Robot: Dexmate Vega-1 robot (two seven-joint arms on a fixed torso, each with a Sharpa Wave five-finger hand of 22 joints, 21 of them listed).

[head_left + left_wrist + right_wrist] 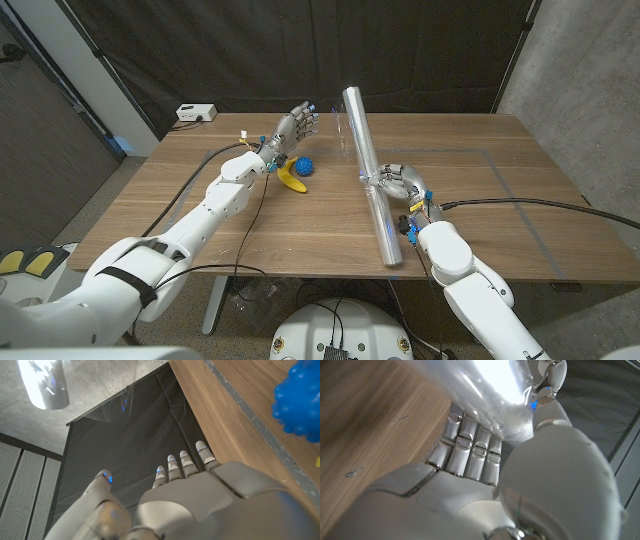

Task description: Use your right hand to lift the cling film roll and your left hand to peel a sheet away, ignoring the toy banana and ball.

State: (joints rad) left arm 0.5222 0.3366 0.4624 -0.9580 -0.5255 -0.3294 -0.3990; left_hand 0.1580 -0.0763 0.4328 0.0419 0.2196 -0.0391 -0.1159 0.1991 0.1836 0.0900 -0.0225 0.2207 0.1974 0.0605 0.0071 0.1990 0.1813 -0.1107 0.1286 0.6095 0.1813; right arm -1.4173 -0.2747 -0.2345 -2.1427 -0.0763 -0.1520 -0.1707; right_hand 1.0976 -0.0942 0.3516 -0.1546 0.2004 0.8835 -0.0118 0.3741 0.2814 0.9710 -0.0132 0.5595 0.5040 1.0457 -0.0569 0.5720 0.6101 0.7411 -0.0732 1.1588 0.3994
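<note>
Nearest the head camera, right hand wrapped around the cling film roll at about mid-length, fingers closed round the tube; in the right wrist view, fingers curled under the shiny roll with the thumb over its top. Roll tilted, near end touching or just above the wooden worktop beside the right forearm, far end raised toward the dark curtain; contact at the near end hard to judge. Thin clear sheet faintly visible beside the roll's upper part, edges hard to make out. Left hand raised above the worktop's far side, fingers apart and holding nothing; same in the left wrist view, fingers spread against the curtain. Toy banana and blue spiky ball lying just beside each other on the worktop, close under the left wrist, banana partly hidden by it. Ball cut off at the left wrist view's edge. White box with a cable at the far left corner.
</note>
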